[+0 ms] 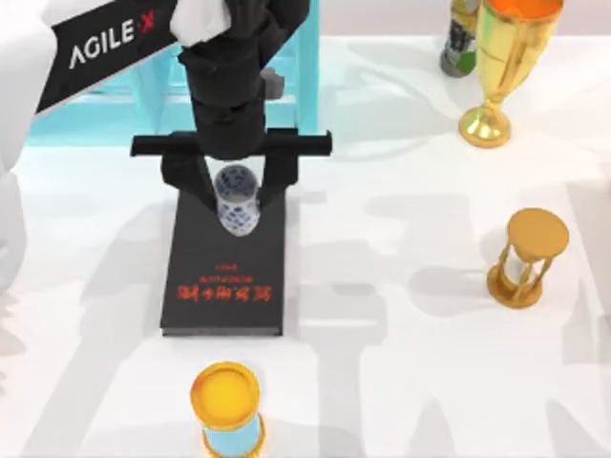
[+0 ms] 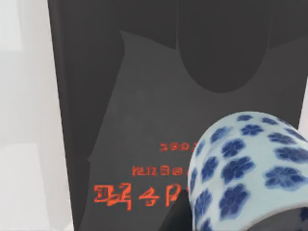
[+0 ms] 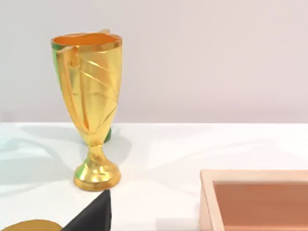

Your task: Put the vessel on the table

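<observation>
The vessel (image 1: 236,212) is a small white cup with a blue flower pattern. It sits between the fingers of my left gripper (image 1: 236,202), which is shut on it over the far end of a black book (image 1: 224,277) with red lettering. In the left wrist view the vessel (image 2: 245,168) hangs close to the camera above the book's cover (image 2: 144,96). The white table (image 1: 401,286) lies all around the book. A dark corner of my right gripper (image 3: 91,216) pokes into the right wrist view, facing a golden goblet.
A tall golden goblet (image 1: 506,57) (image 3: 91,96) and a dark bottle (image 1: 460,38) stand at the back right. A golden hourglass (image 1: 527,258) is at the right. A yellow-topped light-blue cylinder (image 1: 229,410) stands in front of the book. A light-blue rack (image 1: 296,76) is behind it. A wooden box (image 3: 255,197) is near the right arm.
</observation>
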You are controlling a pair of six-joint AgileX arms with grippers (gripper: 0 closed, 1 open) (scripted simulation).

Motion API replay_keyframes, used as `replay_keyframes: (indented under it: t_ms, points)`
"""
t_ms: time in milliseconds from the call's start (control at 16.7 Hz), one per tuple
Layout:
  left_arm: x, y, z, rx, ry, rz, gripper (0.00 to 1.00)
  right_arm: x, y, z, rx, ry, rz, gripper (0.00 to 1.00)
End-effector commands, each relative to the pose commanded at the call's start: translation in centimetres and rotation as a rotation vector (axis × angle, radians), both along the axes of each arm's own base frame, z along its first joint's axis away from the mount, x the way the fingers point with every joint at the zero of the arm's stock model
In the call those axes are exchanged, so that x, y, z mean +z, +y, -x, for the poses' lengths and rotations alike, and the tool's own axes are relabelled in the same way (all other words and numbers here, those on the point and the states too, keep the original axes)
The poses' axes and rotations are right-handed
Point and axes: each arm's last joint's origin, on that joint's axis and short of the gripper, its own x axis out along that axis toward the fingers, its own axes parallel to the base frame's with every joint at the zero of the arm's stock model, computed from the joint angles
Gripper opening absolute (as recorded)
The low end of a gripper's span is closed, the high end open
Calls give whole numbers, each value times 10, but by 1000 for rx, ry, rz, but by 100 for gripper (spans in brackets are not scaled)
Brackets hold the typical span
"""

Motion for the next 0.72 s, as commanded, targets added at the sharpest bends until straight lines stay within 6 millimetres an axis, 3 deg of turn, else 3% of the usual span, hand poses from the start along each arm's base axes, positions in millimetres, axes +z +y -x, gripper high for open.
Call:
replay_keyframes:
  t_ms: [360, 480, 720]
  points:
    - [1, 8, -1, -1, 5, -3, 0, 0, 0, 0, 0, 0, 0, 100]
    - [10, 33, 0, -2, 4, -3, 0, 0, 0, 0, 0, 0, 0, 100]
    - [31, 102, 12, 0, 1, -1, 0, 0, 0, 0, 0, 0, 0, 100]
